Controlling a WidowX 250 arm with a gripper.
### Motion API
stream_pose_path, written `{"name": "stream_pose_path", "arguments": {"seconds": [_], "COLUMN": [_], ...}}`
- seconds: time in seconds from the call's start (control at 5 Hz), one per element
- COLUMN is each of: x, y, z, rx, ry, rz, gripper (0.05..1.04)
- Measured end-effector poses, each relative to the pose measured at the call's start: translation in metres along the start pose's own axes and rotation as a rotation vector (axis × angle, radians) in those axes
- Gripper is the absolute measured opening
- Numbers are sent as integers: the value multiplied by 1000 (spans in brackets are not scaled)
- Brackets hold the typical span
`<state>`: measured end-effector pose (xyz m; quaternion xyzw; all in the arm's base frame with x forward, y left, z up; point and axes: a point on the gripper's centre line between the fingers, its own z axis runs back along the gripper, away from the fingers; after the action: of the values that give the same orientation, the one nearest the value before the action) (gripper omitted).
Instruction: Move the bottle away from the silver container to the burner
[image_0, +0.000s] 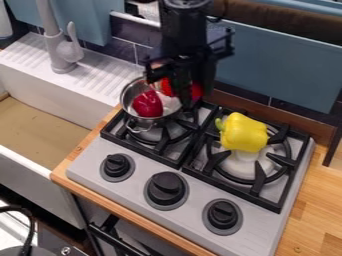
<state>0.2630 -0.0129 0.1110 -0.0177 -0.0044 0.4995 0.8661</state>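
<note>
The pot (144, 122) is shiny metal, the bell pepper (243, 134) smooth and glossy, the stove grate (230, 190) matt, the table (312, 205) smooth wood.

The stove (138, 181) stands right of the sink (53, 95), whose faucet (65, 54) rises at its back. The pot (148, 123) sits on the left grate (162, 146), holding a rounded toy food (147, 104). The bell pepper (243, 134) lies on the right grate (257, 187). Three knobs (167, 186) line the stove's front; wooden countertop (317, 200) extends to its right.
</note>
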Motion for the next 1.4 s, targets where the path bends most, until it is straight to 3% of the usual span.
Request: {"name": "stream_pose_path", "arguments": {"seconds": [0.2, 0.4, 0.6, 0.8, 1.0, 1.4], "x": [-20, -41, -61, -67, -65, -54], "y": [3, -5, -8, -11, -16, -18], "z": [6, 3, -16, -42, -64, -90], "rx": [30, 39, 22, 20, -5, 12], "ry": [67, 67, 40, 54, 34, 31], "rz": [48, 129, 204, 306, 389, 506], "gripper": [300, 300, 300, 300, 300, 300]}}
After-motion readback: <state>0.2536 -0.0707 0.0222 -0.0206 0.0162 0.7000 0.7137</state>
